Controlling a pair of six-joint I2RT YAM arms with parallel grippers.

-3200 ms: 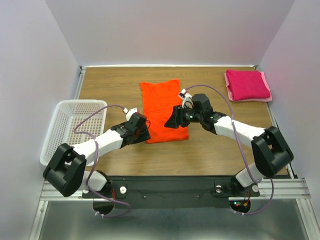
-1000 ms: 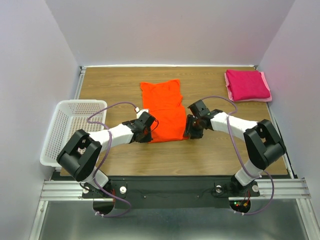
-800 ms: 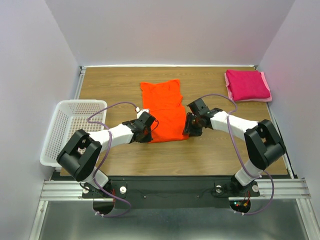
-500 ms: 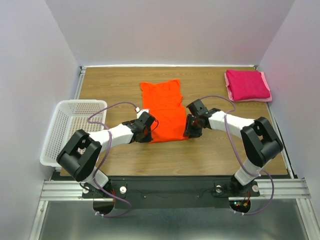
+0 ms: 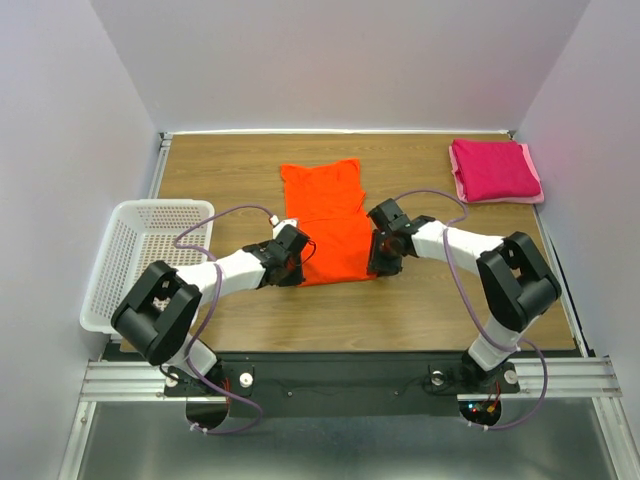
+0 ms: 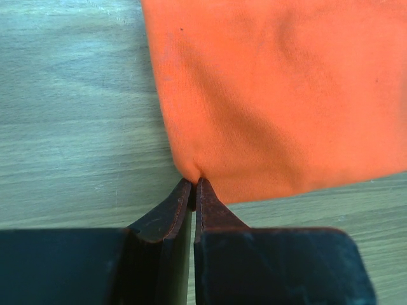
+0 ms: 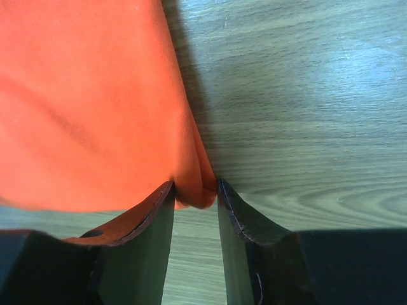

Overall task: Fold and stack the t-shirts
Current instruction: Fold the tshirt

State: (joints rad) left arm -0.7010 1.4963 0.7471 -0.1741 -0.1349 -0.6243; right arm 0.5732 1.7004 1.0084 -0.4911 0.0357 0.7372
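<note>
The orange t-shirt lies folded into a long strip in the middle of the table, collar end far. My left gripper is shut on its near left corner; the wrist view shows the cloth pinched at the tips of the left gripper. My right gripper is at the near right corner. There the right gripper stands open, its jaws a little apart on either side of a bunched fold of orange cloth. The magenta-pink t-shirt lies folded at the far right.
A white lattice basket sits at the table's left edge, beside the left arm. Bare wooden table shows in front of the orange shirt and to its right.
The right gripper has moved right onto the shirt's near right corner and its jaws have narrowed around the cloth. The left gripper has closed on the cloth almost without moving.
</note>
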